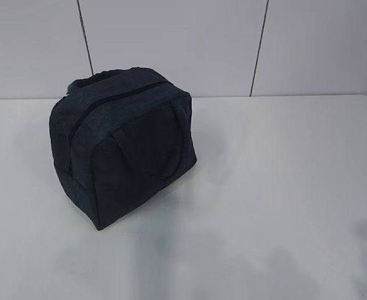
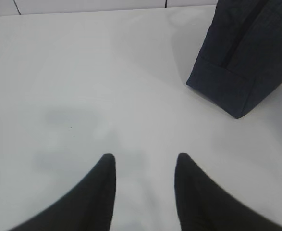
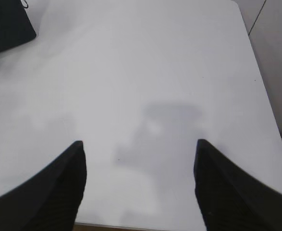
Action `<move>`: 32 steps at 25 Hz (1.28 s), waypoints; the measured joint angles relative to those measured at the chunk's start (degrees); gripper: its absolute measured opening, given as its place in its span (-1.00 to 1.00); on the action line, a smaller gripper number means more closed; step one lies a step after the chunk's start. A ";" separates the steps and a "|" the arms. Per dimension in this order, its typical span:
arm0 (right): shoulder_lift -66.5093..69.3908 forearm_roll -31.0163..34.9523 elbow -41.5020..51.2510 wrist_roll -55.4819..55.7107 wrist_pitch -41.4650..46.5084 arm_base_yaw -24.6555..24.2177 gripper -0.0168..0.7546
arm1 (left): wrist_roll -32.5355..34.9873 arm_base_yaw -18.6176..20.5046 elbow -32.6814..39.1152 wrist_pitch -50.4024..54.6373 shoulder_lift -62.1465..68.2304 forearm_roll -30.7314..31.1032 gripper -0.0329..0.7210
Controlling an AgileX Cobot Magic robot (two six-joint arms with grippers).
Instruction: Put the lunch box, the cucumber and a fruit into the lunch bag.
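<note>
The dark navy lunch bag (image 1: pixel 124 144) stands upright on the white table at centre left, its top zipper shut and a loop handle lying against its front. Its lower corner shows in the left wrist view (image 2: pixel 244 57) at the upper right, and a corner in the right wrist view (image 3: pixel 6 24) at the upper left. My left gripper (image 2: pixel 144 156) is open and empty over bare table, near and to the left of the bag. My right gripper (image 3: pixel 140 143) is open wide and empty near the table's front edge. The lunch box, cucumber and fruit are out of view. Neither gripper shows in the exterior view.
The white table (image 1: pixel 283 187) meets a pale panelled wall behind. Its right edge (image 3: pixel 263 82) and front edge show in the right wrist view, with floor beyond. Faint arm shadows lie on the table front.
</note>
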 joint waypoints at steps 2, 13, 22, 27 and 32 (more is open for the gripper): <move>0.00 0.00 0.00 0.00 0.00 0.00 0.36 | 0.00 0.00 0.00 0.00 0.00 0.00 -0.15; 0.00 0.00 0.00 0.00 0.00 0.00 0.36 | 0.00 0.00 0.00 0.00 0.00 0.00 -0.22; 0.00 0.00 0.00 0.00 0.00 0.00 0.36 | 0.00 0.00 0.00 0.00 0.00 0.00 -0.26; 0.00 0.00 0.00 0.00 0.11 0.00 0.36 | 0.00 0.00 0.00 0.00 0.00 0.00 -0.26; 0.00 0.00 0.00 0.00 0.11 0.00 0.36 | 0.00 0.00 0.00 0.00 0.00 0.00 -0.27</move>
